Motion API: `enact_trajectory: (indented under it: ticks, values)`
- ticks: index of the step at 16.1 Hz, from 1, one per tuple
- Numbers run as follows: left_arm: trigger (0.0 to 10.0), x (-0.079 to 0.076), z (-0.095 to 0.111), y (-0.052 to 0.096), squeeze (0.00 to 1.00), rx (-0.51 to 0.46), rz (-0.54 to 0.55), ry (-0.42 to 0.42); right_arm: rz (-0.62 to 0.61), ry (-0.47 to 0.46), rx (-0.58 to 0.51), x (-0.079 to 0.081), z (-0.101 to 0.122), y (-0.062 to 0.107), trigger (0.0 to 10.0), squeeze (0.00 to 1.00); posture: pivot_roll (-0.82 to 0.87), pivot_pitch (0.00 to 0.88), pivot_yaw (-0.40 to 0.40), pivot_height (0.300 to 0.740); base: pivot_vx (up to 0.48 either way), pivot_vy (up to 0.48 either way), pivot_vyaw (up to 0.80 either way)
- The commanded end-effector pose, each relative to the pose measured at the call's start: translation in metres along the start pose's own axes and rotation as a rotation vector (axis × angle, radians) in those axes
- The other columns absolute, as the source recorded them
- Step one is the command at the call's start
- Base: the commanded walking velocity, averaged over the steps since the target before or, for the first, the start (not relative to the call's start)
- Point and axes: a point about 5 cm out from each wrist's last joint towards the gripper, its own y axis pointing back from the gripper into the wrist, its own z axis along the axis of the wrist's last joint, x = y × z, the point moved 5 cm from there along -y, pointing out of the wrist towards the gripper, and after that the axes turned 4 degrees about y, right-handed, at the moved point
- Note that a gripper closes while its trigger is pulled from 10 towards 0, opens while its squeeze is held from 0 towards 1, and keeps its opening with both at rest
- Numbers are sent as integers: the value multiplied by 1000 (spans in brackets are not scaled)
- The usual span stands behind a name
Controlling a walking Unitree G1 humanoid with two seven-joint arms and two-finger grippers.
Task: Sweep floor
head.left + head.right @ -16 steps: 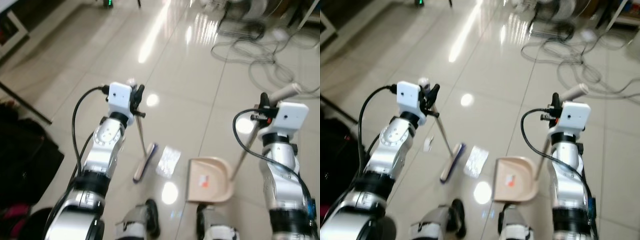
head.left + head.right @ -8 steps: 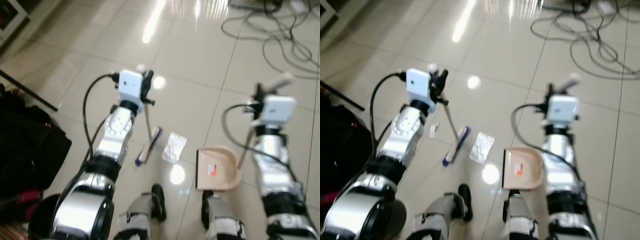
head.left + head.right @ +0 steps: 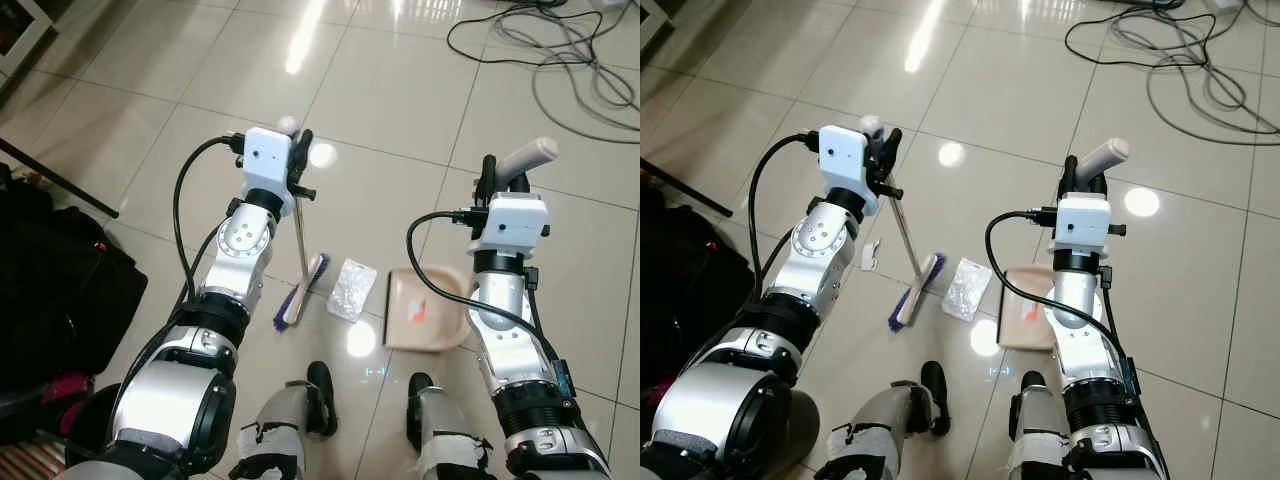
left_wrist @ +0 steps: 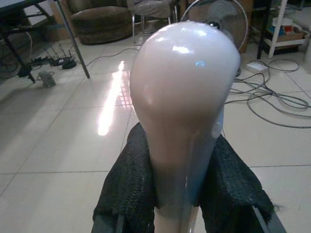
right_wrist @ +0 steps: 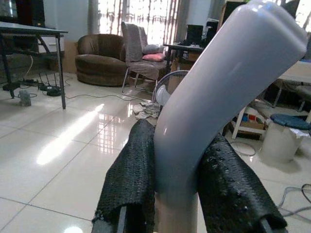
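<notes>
At the robot's feet [image 3: 322, 385] on the tiled floor [image 3: 380, 110], the broom [image 3: 303, 290] stands with its blue-bristled head down, its thin shaft rising to the left gripper [image 3: 300, 160]. That gripper is clamped on the broom's rounded pale top, which the left wrist view shows pinched between the two black fingers [image 4: 127, 184]. Just right of the brush head lies a crumpled clear wrapper [image 3: 352, 288], and beside that sits the beige dustpan [image 3: 420, 318], flat on the floor. The dustpan's grey handle runs up into the right gripper [image 3: 488, 183], squeezed tight around it. A small white scrap [image 3: 870, 257] lies left of the broom shaft. A black bag [image 3: 60, 300] sits at the robot's left. Farther off, a tangle of cables [image 3: 560, 50] sprawls over the tiles.
</notes>
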Motion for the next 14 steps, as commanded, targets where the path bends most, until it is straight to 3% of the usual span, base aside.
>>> enact_trajectory:
  ticks: [1,4,7,9,12,14]
  values:
    - [10000,7,-15,6,0,46,39,27,19,20,-32,5,3,5,10000,0,70,401,198,740,0,0,0]
    - [10000,6,-16,5,0,52,43,46,27,35,-42,7,3,7,10000,0,65,393,210,740,0,0,0]
    - [10000,5,-16,4,0,43,66,95,20,-28,-42,16,3,14,10000,0,69,395,218,740,0,0,0]
    - [10000,7,-14,0,0,42,119,185,10,-80,-17,25,0,21,10000,0,91,395,234,740,0,0,0]
    - [10000,8,-15,-3,0,55,166,274,27,-90,-5,37,-1,26,10000,0,88,390,240,740,0,0,0]
    - [10000,7,-11,-8,0,49,194,376,42,-103,-1,45,0,30,10000,0,84,386,233,740,0,0,0]
